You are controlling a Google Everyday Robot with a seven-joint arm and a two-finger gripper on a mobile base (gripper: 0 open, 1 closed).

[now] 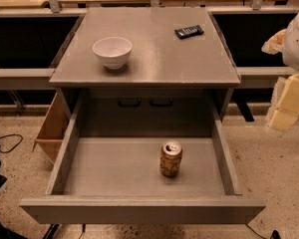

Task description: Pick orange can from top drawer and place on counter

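We see a matt grey metal top drawer (114, 169), a glossy white bowl (112, 57), our pale matt gripper (287, 107) far right

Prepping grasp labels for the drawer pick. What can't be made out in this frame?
All in the camera view:
The claw: at the right edge beside the drawer, cut off by the frame.
The can in the drawer: label too small to read.
The dark packet on the counter: print too small.
The wooden box: mostly hidden behind the drawer's left wall.

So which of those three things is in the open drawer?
The orange can, upright in the top drawer; the white bowl and dark packet sit on the counter. The gripper hangs at far right.
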